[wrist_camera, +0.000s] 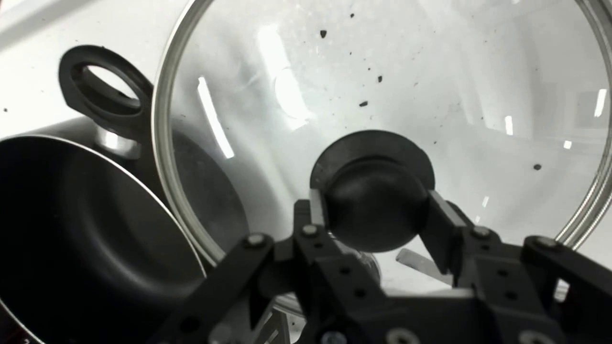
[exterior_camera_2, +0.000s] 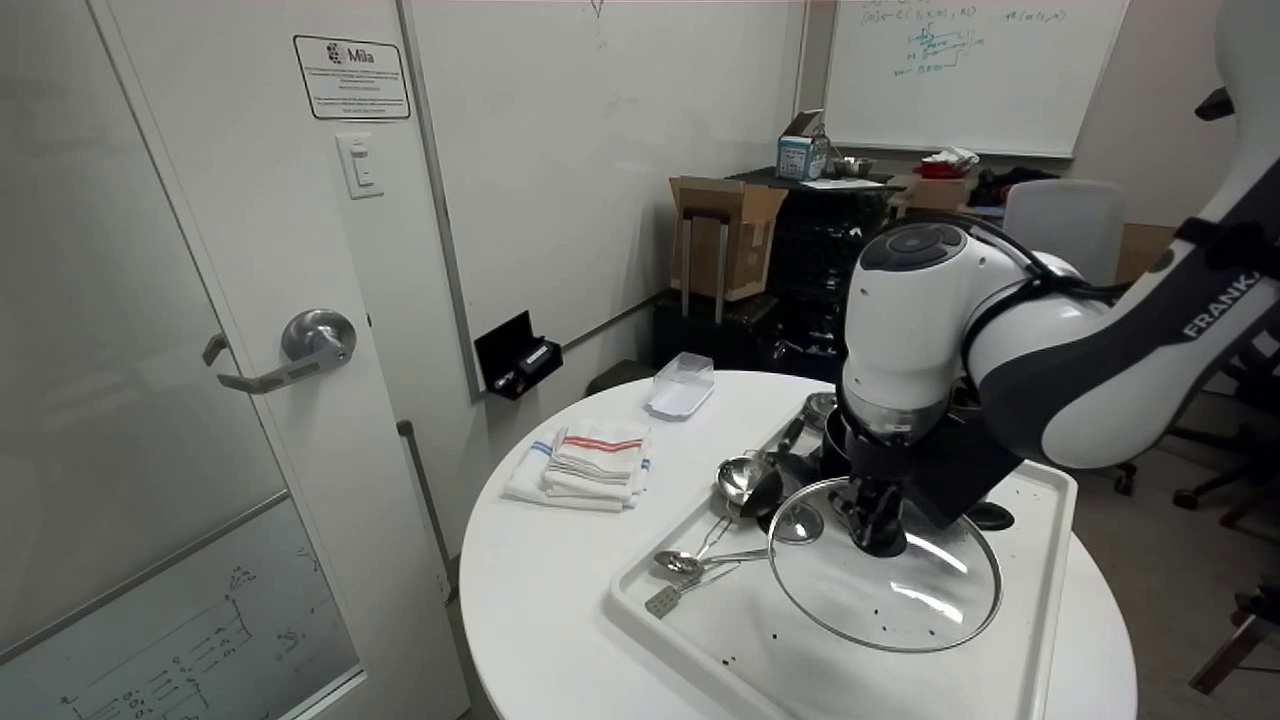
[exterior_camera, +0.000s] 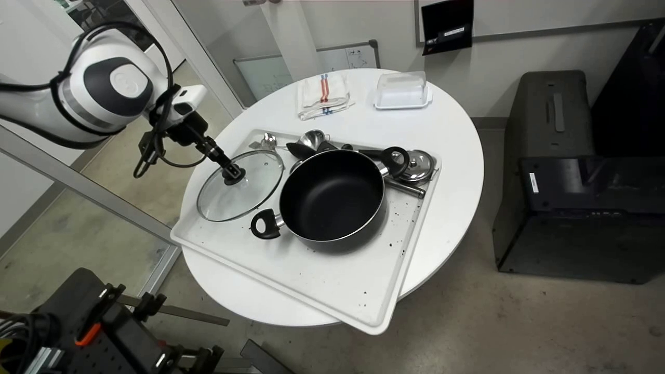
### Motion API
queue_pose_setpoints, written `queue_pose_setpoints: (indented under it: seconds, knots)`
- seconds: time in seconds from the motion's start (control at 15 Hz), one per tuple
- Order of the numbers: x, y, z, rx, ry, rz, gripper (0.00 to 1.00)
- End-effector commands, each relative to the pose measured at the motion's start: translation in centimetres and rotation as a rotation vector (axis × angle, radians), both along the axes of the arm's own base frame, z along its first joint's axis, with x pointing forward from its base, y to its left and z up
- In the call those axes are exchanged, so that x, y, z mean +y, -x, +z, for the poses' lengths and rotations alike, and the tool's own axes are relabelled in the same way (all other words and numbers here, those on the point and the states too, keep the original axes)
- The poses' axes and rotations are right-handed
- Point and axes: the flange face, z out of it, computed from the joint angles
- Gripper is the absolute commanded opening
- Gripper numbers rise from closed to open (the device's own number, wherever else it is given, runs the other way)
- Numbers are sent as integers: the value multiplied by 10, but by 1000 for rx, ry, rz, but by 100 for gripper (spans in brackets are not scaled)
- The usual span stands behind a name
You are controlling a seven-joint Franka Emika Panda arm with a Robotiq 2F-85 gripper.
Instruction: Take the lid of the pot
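Observation:
The glass lid (exterior_camera: 223, 200) has a thin metal rim and a dark centre knob. It is beside the black pot (exterior_camera: 335, 200), over the tray; I cannot tell if it touches the tray. It also shows in an exterior view (exterior_camera_2: 830, 595) and fills much of the wrist view (wrist_camera: 430, 71). My gripper (exterior_camera: 234, 172) is over the lid's middle. In the wrist view, its two fingers (wrist_camera: 375, 205) press on both sides of the knob. The pot is uncovered, its dark inside showing at the wrist view's left (wrist_camera: 91, 229). The arm mostly hides the pot in an exterior view (exterior_camera_2: 990, 516).
A white tray (exterior_camera: 311, 283) lies on a round white table (exterior_camera: 452, 171). Metal utensils (exterior_camera: 313, 139) and a small metal lid (exterior_camera: 417, 165) lie behind the pot. Folded towels (exterior_camera: 323, 96) and a clear plastic box (exterior_camera: 401, 89) stand at the table's back.

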Motion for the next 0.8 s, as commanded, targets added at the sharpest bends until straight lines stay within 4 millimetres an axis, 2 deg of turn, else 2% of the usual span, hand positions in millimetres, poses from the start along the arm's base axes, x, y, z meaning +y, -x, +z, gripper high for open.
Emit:
queue_pose_setpoints:
  seconds: [0.0,0.73]
  knots:
    - [10,5,-6,-5,-26,95,25]
    - [4,21,-58,-22,-130,250,25]
